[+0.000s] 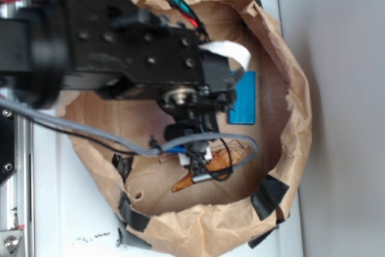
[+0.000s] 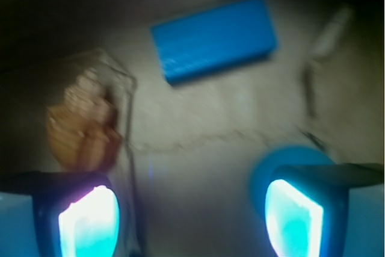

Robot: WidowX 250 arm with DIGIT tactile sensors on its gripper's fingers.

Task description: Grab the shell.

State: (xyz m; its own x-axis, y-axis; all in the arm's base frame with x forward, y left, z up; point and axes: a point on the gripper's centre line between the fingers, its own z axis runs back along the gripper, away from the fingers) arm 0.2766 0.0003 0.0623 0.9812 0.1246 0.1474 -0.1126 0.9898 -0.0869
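The shell [image 1: 218, 159] is glossy orange-brown and lies on the brown paper floor, its pointed tip aimed lower left. In the blurred wrist view the shell [image 2: 81, 127] sits just beyond my left fingertip [image 2: 90, 221], outside the gap. My gripper [image 2: 192, 221] is open, and only bare paper lies between the glowing fingers. Seen from the exterior camera, the gripper [image 1: 195, 148] hangs right over the shell's wide end, and cables partly cover the shell.
A blue rectangular block [image 1: 243, 97] [image 2: 213, 39] lies farther ahead on the paper. A teal ball [image 2: 283, 167] rests behind the right fingertip. Crumpled brown paper walls [image 1: 292, 88], held with black tape, ring the work area.
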